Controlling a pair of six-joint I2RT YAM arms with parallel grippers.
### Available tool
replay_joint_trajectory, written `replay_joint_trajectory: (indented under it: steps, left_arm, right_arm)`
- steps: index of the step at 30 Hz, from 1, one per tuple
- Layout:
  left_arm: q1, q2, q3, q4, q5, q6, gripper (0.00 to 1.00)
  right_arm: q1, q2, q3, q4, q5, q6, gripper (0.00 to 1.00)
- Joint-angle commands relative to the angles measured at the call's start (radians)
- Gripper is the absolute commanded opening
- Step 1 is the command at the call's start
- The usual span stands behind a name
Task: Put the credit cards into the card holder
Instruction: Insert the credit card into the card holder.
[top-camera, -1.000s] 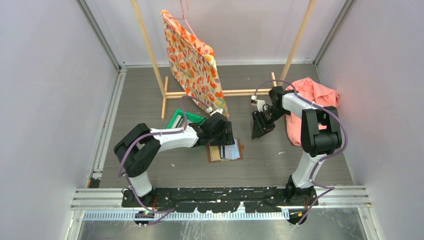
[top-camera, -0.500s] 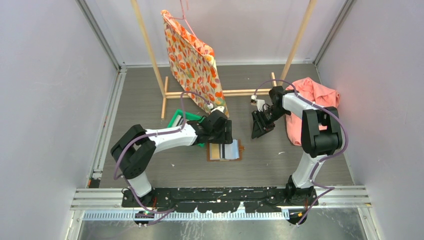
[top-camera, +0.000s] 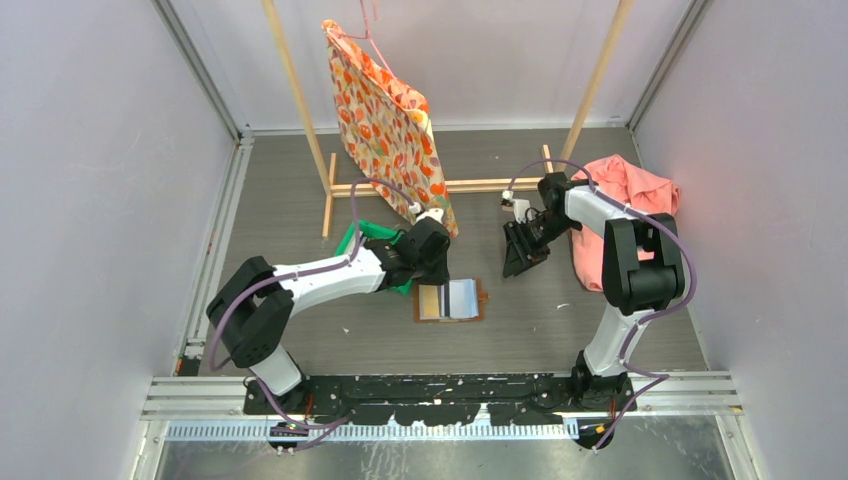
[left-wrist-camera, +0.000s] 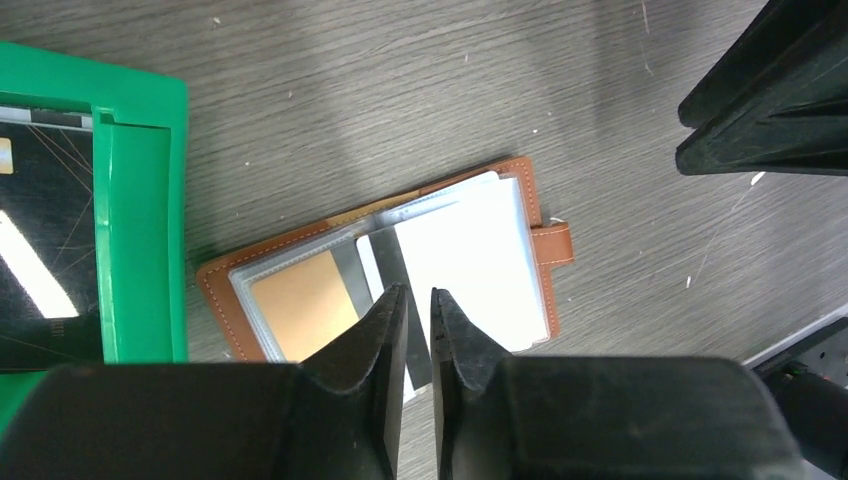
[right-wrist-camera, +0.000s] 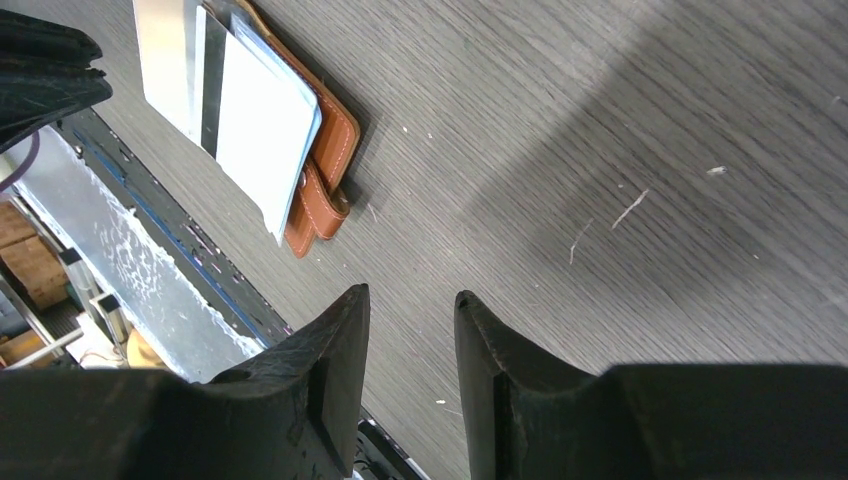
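Top view: bright, even overhead light, with soft, faint shadows on the table (top-camera: 300, 190). Left wrist: the card (left-wrist-camera: 470, 260) is blown white by glare and the holder (left-wrist-camera: 300, 305) sleeve is shiny. The left gripper (left-wrist-camera: 410, 300) is dark and soft-focus at the bottom. Right wrist: a broad soft shadow band runs across the upper right. The right gripper (right-wrist-camera: 412, 305) is underexposed and blurry at the bottom.

**Left wrist view:** my left gripper (left-wrist-camera: 417, 300) covers the near edge of the holder (left-wrist-camera: 552, 243) and the lower ends of the cards (left-wrist-camera: 470, 250) in it. Left of the holder, the frame cuts off the bin (left-wrist-camera: 140, 220) and the black card (left-wrist-camera: 50, 200) inside it.

**Right wrist view:** part of the holder runs past the top edge.

**All views:** card print is too small to read.
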Motion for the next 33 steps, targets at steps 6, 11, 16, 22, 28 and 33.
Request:
replay_joint_trajectory:
  steps: [6,11,16,22,28,33]
  left_arm:
    - [0.005,0.013,-0.022,-0.056,-0.004,-0.008,0.09]
    - [-0.001,0.050,-0.027,-0.057,0.026,-0.014,0.09]
    - [-0.004,0.086,-0.017,-0.067,0.040,-0.015,0.09]
    - [-0.015,0.096,0.000,-0.108,0.013,-0.001,0.09]
    - [-0.021,0.129,0.008,-0.075,0.067,-0.018,0.09]
    - [-0.035,0.146,0.026,-0.040,0.096,-0.039,0.09]
  right_arm:
    - [0.005,-0.044,0.001,-0.015,-0.026,-0.014,0.42]
    - [0.003,-0.044,0.001,-0.015,-0.025,-0.015,0.42]
    - [0.004,-0.041,0.001,-0.016,-0.025,-0.014,0.42]
    - [0.004,-0.039,0.001,-0.016,-0.027,-0.015,0.42]
    - [0.004,-0.038,0.001,-0.017,-0.028,-0.015,0.42]
    - [0.006,-0.035,0.001,-0.016,-0.029,-0.015,0.42]
